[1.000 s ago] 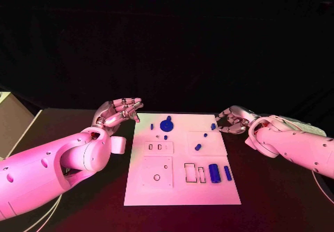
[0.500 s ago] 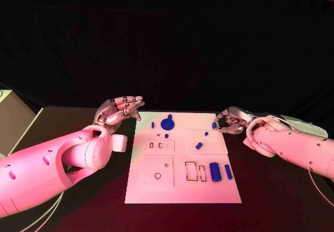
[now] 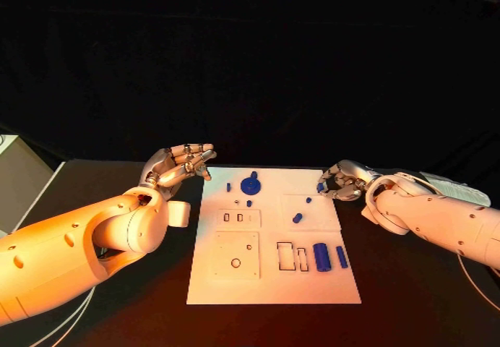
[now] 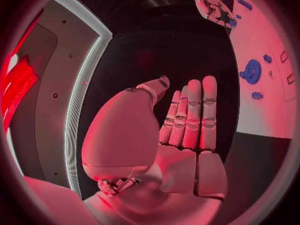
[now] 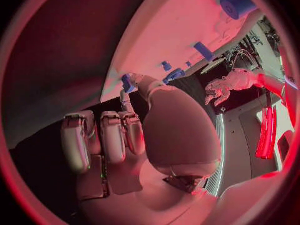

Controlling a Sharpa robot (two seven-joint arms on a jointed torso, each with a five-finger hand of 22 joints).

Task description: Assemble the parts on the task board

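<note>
My left hand [image 3: 183,163] hovers empty, fingers extended and slightly spread, just off the task board's [image 3: 273,289] 10 o'clock corner. My right hand [image 3: 342,181] sits at the board's 2 o'clock edge, fingers curled by a small blue part [image 3: 320,188]; whether it grips the part, I cannot tell. Other blue parts [image 3: 322,257] lie on the board.

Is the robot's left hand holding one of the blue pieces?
No, the left hand hovers beside the white board with its fingers toward it and nothing in them.
</note>
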